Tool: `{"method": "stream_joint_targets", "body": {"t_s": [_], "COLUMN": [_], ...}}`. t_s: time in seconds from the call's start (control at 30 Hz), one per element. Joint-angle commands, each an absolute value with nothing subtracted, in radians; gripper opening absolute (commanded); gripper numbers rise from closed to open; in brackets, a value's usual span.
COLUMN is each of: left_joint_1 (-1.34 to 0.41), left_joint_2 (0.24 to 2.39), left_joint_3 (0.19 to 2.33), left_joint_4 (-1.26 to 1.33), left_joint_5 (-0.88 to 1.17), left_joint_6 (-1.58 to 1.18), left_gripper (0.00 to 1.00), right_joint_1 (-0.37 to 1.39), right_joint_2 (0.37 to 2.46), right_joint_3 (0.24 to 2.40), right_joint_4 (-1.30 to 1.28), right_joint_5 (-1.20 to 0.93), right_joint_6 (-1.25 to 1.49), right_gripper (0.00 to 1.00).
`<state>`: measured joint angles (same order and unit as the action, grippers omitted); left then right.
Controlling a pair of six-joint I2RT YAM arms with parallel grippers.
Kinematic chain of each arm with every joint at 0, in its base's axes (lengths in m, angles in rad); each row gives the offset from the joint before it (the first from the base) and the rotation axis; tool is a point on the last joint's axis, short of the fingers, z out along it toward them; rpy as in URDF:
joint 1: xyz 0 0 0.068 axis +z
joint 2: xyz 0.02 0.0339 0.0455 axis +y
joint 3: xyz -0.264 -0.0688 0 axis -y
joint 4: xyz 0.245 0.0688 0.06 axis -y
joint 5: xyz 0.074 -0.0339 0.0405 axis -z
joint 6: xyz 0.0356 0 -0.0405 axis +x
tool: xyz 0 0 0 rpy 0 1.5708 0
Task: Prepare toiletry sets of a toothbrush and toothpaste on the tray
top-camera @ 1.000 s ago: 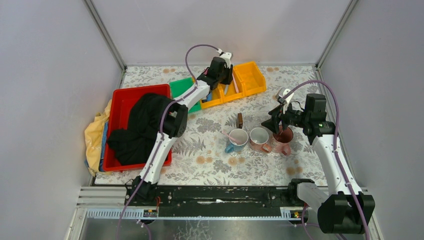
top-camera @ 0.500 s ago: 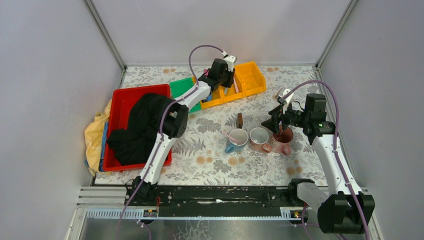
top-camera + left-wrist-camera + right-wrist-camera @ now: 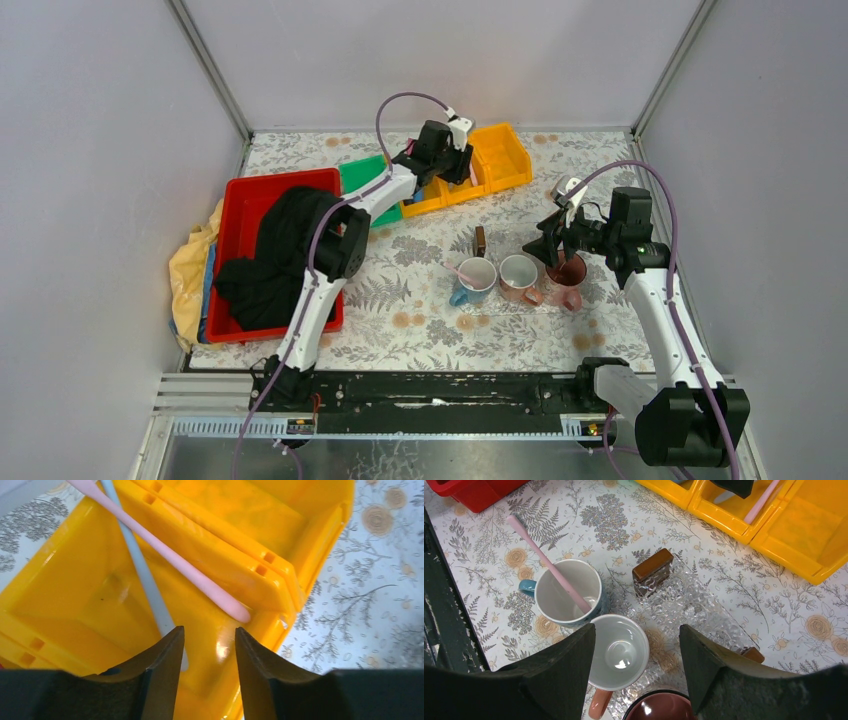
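The left arm reaches across the bench (image 3: pixel 420 330) to the yellow bins at the far side. Its left gripper (image 3: pixel 208 632) hangs over the nearer yellow bin (image 3: pixel 60 580), jaws partly apart with nothing between them. Inside that bin lie two toothbrushes: a pink toothbrush (image 3: pixel 170 555) slants across, its rounded end resting by the wall it shares with the second yellow bin (image 3: pixel 240 505), and a light blue toothbrush (image 3: pixel 142 570) runs under it, its lower end passing just behind the left finger.

The right gripper (image 3: pixel 638 630) hovers over three mugs near the middle of the bench, jaws wide and holding nothing. A blue-handled mug (image 3: pixel 566 592) holds another pink toothbrush (image 3: pixel 551 567), which leans out over its rim. Touching it is a white mug with a pink handle (image 3: pixel 619 652), and a dark red mug (image 3: pixel 659 710) shows at the bottom edge of the wrist view. A clear dimpled tray (image 3: pixel 696 610) lies under the mugs, with a small brown block (image 3: pixel 652 570) upright at its corner.

On the left, a red tray (image 3: pixel 240 200) carries a black cloth (image 3: pixel 280 250).
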<state>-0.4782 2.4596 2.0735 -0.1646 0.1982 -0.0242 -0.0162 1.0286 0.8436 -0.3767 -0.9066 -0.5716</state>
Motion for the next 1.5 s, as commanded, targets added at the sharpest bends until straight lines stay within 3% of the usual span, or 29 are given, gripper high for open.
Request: {"method": "stream_joint_targets", "body": {"t_s": [0.0, 0.3, 0.7, 1.27, 1.47], "left_joint_1": [-0.478, -0.492, -0.504, -0.525, -0.533], "left_joint_2": [2.426, 2.492, 2.539, 2.512, 2.478], "left_joint_3": [2.061, 2.125, 2.153, 2.104, 2.066], "left_joint_4": [-0.111, -0.192, -0.255, -0.304, -0.308], "left_joint_5": [0.294, 0.371, 0.394, 0.476, 0.516], "left_joint_6": [-0.013, 0.049, 0.097, 0.138, 0.145], "left_gripper": [0.53, 0.67, 0.68, 0.54, 0.44], "right_joint_1": [-0.023, -0.024, -0.025, -0.026, -0.028], "right_joint_2": [1.031, 1.029, 1.031, 1.028, 1.026], "right_joint_3": [0.874, 0.874, 0.873, 0.871, 0.871], "right_joint_4": [-0.380, -0.380, -0.380, -0.380, -0.380], "right_joint_5": [-0.921, -0.918, -0.918, -0.917, -0.917], "right_joint_6": [-0.586, -0.588, -0.588, -0.589, -0.589], "right_gripper": [0.70, 0.70, 0.70, 0.70, 0.70]}}
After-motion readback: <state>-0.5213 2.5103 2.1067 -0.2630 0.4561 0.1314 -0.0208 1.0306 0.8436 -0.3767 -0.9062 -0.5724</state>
